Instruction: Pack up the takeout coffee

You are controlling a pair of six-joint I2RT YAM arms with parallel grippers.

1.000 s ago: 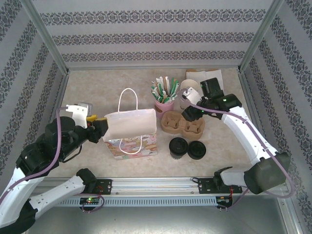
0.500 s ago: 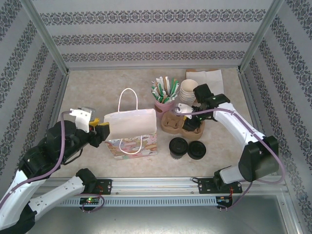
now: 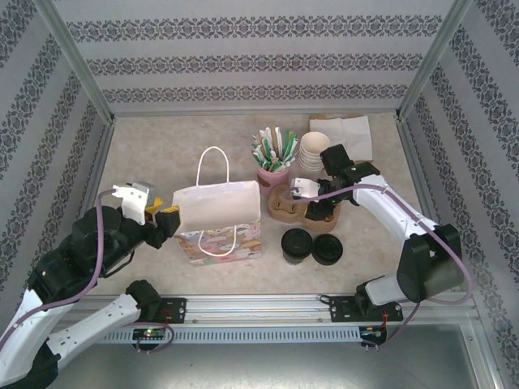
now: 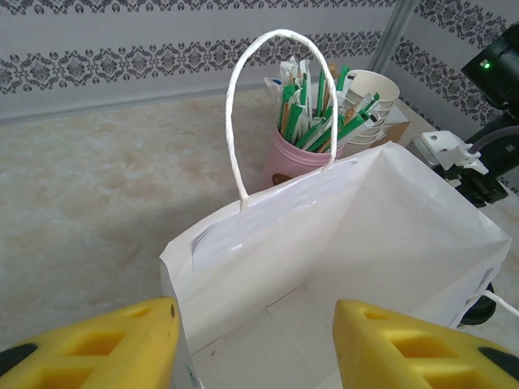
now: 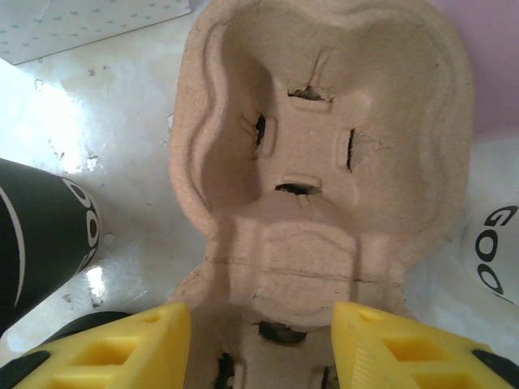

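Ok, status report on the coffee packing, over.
Left end effector open at bag mouth. Right end effector open over cup carrier. Takeout coffee lidded, beside bag, untouched; black lid alongside.

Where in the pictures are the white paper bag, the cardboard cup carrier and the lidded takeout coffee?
paper bag (image 4: 389, 223): left wrist view, on its inner wall.
cup carrier (image 5: 304, 142): right wrist view, on the floor of one well.
takeout coffee (image 3: 297, 242): top view, on its black lid.

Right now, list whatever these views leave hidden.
Left wrist: paper bag's floor, cut off by the bottom edge and right pincer.
Right wrist: cardboard carrier's near end, behind right pincer; white cup's lettering, cut by the right edge.
Top external: takeout coffee's cup wall, mostly under its black lid.
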